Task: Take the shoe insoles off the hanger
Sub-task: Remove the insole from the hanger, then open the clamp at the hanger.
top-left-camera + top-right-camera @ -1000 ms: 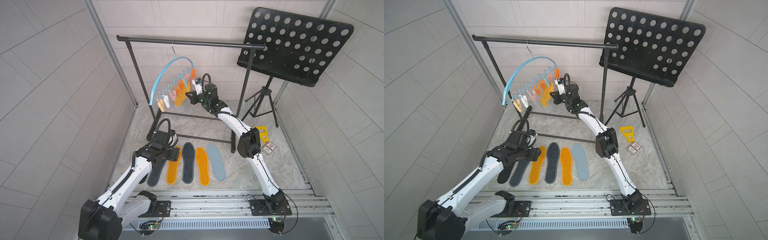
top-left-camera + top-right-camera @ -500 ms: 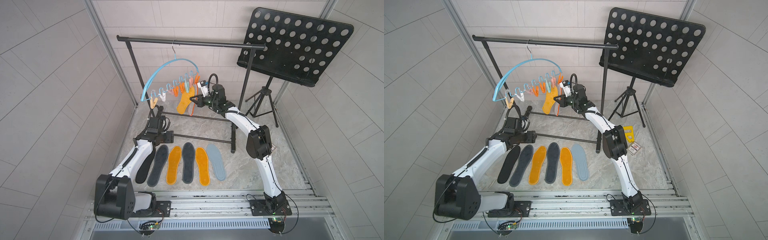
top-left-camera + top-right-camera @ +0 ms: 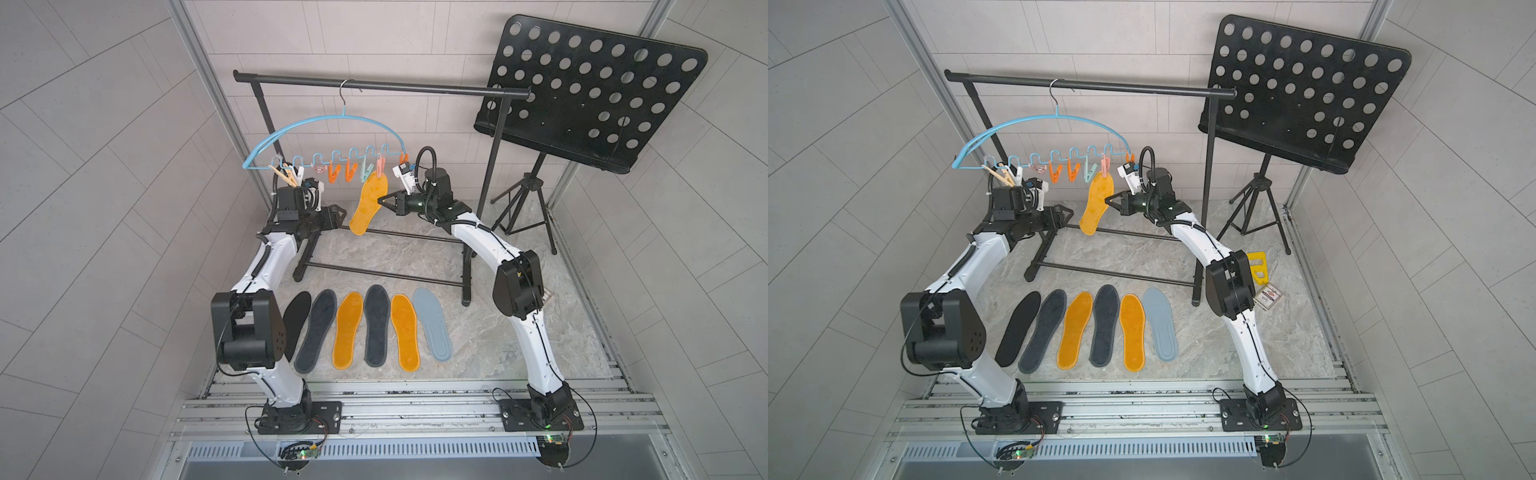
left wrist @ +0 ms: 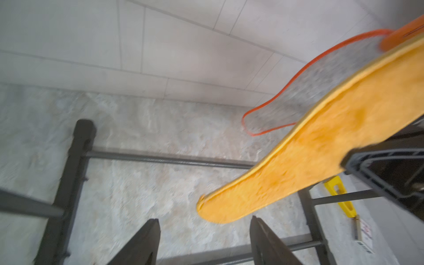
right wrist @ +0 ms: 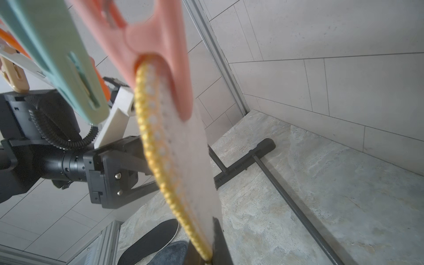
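Grips the hanging orange insole (image 3: 366,203) edgewise in the right gripper (image 3: 380,200). Holds left gripper (image 3: 340,214) open, empty, beside the heel.

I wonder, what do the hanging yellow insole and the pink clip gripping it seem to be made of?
The hanging yellow insole looks like matte, napped fleece or felt on its face; its back seems pale perforated foam with a stitched yellow edge. The pink clip looks like smooth moulded plastic.
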Action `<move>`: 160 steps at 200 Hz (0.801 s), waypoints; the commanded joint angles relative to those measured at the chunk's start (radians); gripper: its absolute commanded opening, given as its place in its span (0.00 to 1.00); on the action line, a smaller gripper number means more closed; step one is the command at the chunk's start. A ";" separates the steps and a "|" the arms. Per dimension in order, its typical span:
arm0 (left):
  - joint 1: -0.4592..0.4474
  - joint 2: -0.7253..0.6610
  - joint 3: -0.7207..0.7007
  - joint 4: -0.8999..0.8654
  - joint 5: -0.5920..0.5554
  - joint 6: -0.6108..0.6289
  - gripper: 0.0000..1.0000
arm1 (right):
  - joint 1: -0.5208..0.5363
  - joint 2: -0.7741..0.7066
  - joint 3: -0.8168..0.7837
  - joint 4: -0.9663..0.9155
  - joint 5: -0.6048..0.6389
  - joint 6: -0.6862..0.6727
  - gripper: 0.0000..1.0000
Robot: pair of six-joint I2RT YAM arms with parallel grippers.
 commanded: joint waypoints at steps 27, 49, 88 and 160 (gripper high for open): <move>-0.036 0.022 0.053 0.246 0.168 -0.050 0.70 | 0.004 -0.008 0.031 -0.040 -0.038 0.013 0.00; -0.067 0.011 0.030 0.357 0.190 -0.015 0.72 | 0.004 -0.011 0.026 -0.059 -0.052 0.013 0.00; -0.084 0.047 0.025 0.546 0.231 -0.038 0.75 | 0.003 -0.011 0.022 -0.077 -0.096 0.016 0.00; -0.089 0.140 0.157 0.626 0.344 -0.071 0.77 | -0.008 -0.033 -0.001 -0.118 -0.206 0.002 0.00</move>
